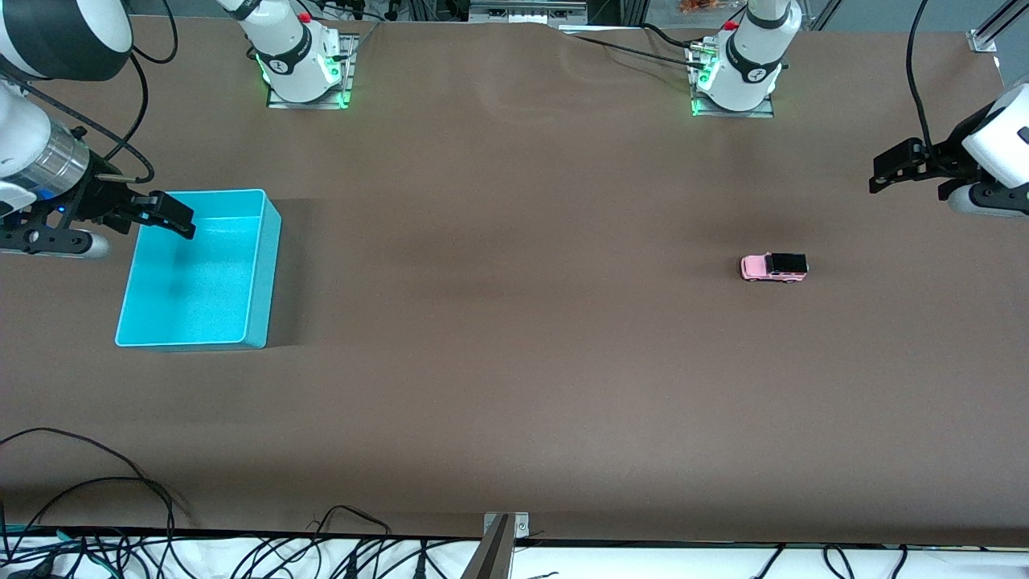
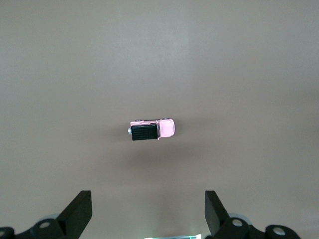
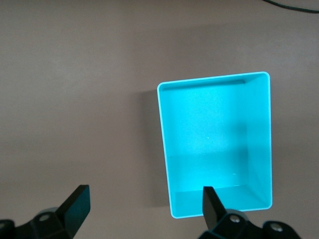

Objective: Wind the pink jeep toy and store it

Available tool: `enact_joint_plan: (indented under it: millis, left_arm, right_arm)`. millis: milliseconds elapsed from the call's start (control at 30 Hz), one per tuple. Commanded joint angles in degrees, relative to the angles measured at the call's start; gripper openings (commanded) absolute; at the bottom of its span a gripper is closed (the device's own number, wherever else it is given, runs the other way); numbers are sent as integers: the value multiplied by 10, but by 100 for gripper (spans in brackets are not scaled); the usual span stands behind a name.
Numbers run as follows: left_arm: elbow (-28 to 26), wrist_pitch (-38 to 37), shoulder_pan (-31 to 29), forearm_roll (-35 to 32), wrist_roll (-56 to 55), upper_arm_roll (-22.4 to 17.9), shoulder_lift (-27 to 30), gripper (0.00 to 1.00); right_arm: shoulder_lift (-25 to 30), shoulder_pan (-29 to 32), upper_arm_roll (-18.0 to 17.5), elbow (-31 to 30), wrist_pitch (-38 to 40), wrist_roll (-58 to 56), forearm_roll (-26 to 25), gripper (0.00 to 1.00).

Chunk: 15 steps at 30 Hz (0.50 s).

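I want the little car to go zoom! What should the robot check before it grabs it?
1. Tiny pale-pink toy jeep with black roof on its wheels on the brown table: ok.
2. Nothing touching the jeep: ok.
3. Left gripper open: ok.
4. Left gripper over the jeep: not ok, it hangs up toward the table's end.
5. Cyan plastic bin empty: ok.
6. Right gripper open, over the bin's edge: ok.
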<state>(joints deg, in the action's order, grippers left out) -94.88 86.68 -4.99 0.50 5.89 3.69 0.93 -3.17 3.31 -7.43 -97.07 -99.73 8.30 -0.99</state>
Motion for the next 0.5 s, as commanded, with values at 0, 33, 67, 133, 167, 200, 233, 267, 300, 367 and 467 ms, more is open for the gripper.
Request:
enact_joint_plan:
  millis: [0, 33, 67, 133, 167, 200, 233, 267, 300, 367, 467]
  left_arm:
    - [-24, -4, -5, -6, 8, 4, -1, 100]
    - [-29, -3, -5, -7, 8, 4, -1, 100]
    - [-35, 0, -6, -9, 8, 4, -1, 100]
    - [-50, 13, -18, -7, 9, 4, 0, 100]
    - [-55, 23, -22, -6, 10, 4, 1, 100]
    - [-60, 38, -25, -6, 11, 4, 3, 100]
    - [-69, 54, -25, -6, 11, 4, 4, 100]
    - [-79, 68, -25, -7, 11, 4, 8, 100]
    - [-90, 81, -25, -8, 12, 4, 13, 100]
    - [-116, 103, -26, -10, 12, 4, 15, 100]
    - [-146, 120, -26, -16, 12, 4, 25, 100]
  right_arm:
    - [9, 0, -1, -1, 7, 0, -2, 100]
    - [9, 0, -1, -1, 7, 0, -2, 100]
    - [9, 0, -1, -1, 7, 0, -2, 100]
    - [8, 0, -1, -1, 7, 1, -2, 100]
    - [8, 0, -1, -1, 7, 1, -2, 100]
    - [8, 0, -1, -1, 7, 1, -2, 100]
    - [8, 0, -1, -1, 7, 1, -2, 100]
    - [8, 0, -1, -1, 7, 1, -2, 100]
    - [7, 0, -1, -1, 7, 1, -2, 100]
    - [8, 0, -1, -1, 7, 1, -2, 100]
    - [7, 1, -1, -1, 7, 1, -3, 100]
